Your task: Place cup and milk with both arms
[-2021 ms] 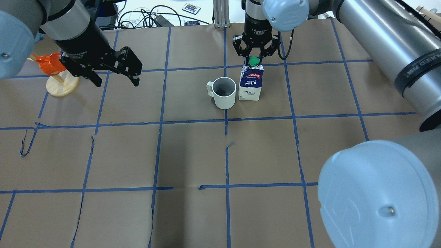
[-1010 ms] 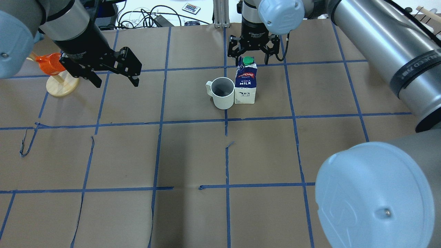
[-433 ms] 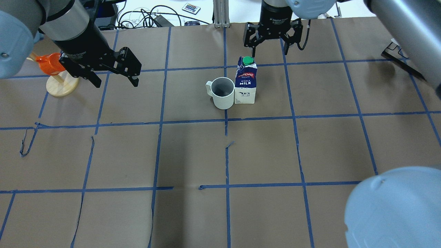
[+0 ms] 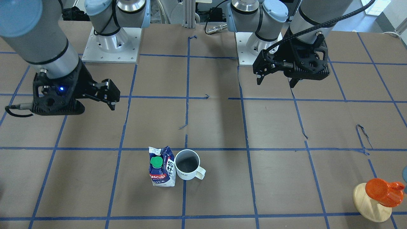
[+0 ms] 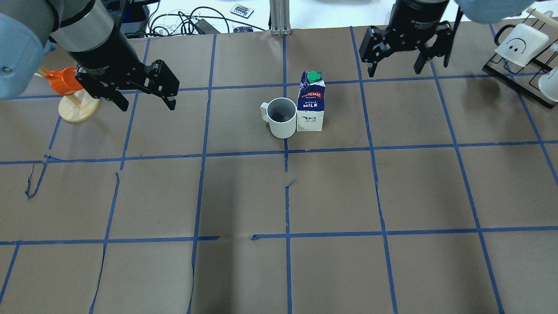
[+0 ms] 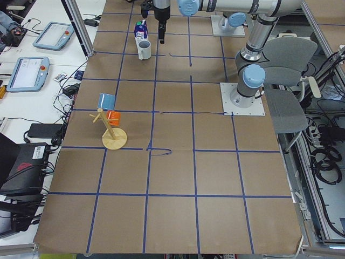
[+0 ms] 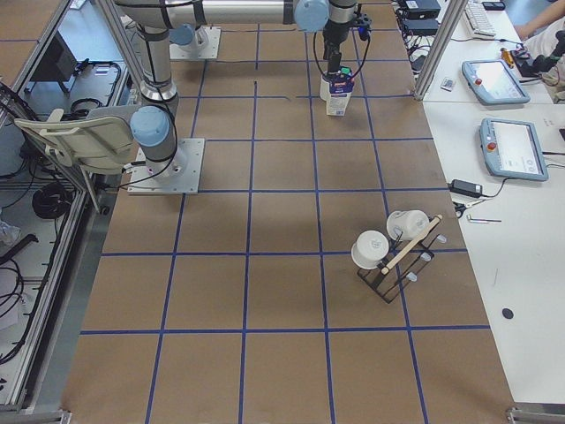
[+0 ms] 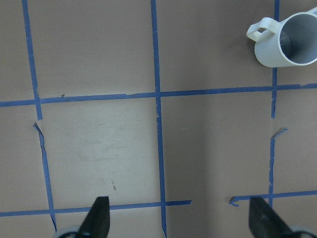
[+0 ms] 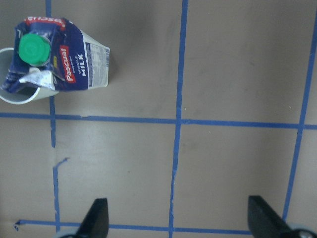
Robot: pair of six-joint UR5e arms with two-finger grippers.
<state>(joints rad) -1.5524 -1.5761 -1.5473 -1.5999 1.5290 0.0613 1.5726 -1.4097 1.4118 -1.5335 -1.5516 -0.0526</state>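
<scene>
While the left gripper (image 5: 147, 104) and the right gripper (image 5: 394, 72) are held with jaws spread, gripping nothing and well apart from the pair, the white mug (image 5: 282, 118) and the Pascual milk carton (image 5: 311, 109) are pictured upright and touching on the brown-papered table (image 5: 244, 196), the mug on the robot's left. The mug's grey inside is seen bare; the carton is shut by 1 green cap (image 5: 312, 76).

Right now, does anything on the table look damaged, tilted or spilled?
The milk carton stands upright beside the cup, but its top looks crumpled. The blue grid tape is torn and lifting in places. No spill shows.
</scene>
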